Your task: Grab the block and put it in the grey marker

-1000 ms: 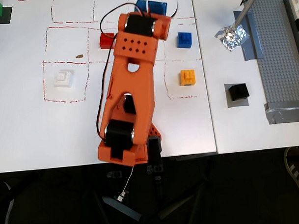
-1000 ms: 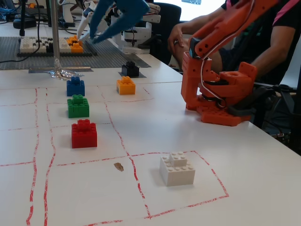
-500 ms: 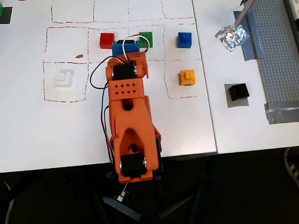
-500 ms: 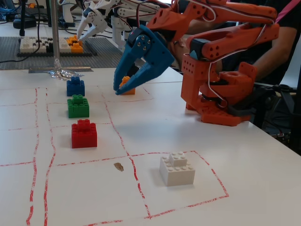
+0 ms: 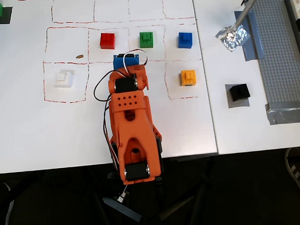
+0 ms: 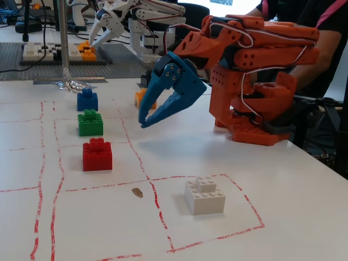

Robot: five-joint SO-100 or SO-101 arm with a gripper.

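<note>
- Versus half a second ago, I see the arm (image 5: 133, 128) folded further back toward the lower centre of the overhead view; the red brick (image 5: 107, 40) and green brick (image 5: 146, 38) now both show in full.
- In the fixed view the claw (image 6: 148, 123) has dropped lower and come nearer the camera; it now hides most of the orange brick (image 6: 140, 98) and almost all of the block behind it.
- Claw: blue fingers (image 6: 179, 100) closed, holding nothing, tips hanging just above the table (image 6: 272, 185). In the overhead view only a blue part (image 5: 126, 61) of it shows.
- Bricks have not moved since the earlier frames.
- Block (image 5: 239, 92): right of centre in the overhead view, sitting on the grey marker (image 5: 230, 102), well apart from the claw.
- Red-lined cells on the table: red, green and blue brick (image 5: 185, 39) one per cell along the upper row; orange brick below the blue one; white brick (image 5: 64, 79) in the left cell.
- Baseplate (image 5: 286, 63) at the right edge carries a few bricks at its upper corner; too cropped to tell more.
- Foil (image 5: 232, 36) lies upper right, at the foot of a metal rod (image 5: 247, 7).
</note>
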